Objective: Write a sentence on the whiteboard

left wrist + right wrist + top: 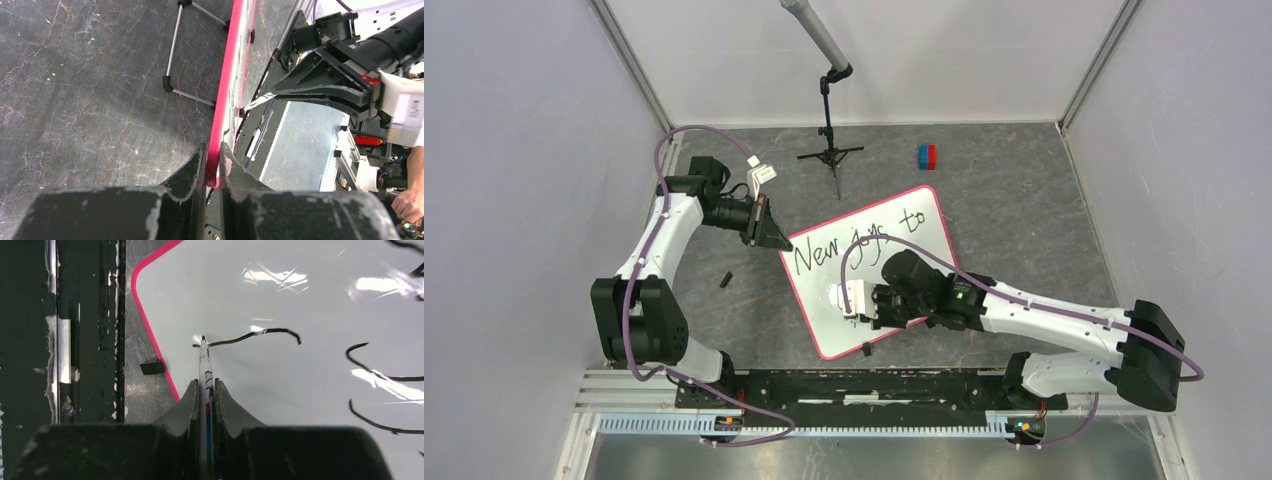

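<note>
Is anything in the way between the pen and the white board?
No, nothing visible. The fingers of the right gripper hold the marker with its tip on the whiteboard, a dark stroke right beside it. The left gripper pinches the pink rim at a corner, away from the tip.

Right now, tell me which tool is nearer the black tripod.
Left. The left tool clamps a corner of the whiteboard, close to the tripod; the right tool, holding a marker, is farther off, over its near half.
</note>
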`<state>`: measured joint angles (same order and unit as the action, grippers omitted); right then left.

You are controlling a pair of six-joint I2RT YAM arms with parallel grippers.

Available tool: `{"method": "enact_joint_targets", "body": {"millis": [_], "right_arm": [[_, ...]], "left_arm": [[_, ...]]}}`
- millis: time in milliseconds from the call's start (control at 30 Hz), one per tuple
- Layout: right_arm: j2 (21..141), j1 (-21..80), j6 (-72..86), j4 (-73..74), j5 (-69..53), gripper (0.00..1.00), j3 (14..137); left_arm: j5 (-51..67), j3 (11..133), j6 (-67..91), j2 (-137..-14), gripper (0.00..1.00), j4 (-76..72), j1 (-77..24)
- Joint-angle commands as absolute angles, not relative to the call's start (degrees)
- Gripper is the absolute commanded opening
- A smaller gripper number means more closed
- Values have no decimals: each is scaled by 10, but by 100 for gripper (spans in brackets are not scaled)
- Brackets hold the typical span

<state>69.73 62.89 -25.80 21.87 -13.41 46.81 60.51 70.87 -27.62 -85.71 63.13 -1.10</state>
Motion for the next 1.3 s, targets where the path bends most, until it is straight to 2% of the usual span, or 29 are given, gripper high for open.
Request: {"method": "enact_joint_targets", "body": {"millis": [0, 833, 1267], "right_arm": [[693, 630, -253, 208, -143, 0, 527], [702, 615, -267, 208, -35, 0, 505], [669, 596, -270, 229, -71, 0, 507]], "left_arm": [[584, 708, -289, -863, 2, 620, -15], [582, 707, -287, -860, 2, 620, -15], [581, 709, -285, -861, 2, 620, -15]]}}
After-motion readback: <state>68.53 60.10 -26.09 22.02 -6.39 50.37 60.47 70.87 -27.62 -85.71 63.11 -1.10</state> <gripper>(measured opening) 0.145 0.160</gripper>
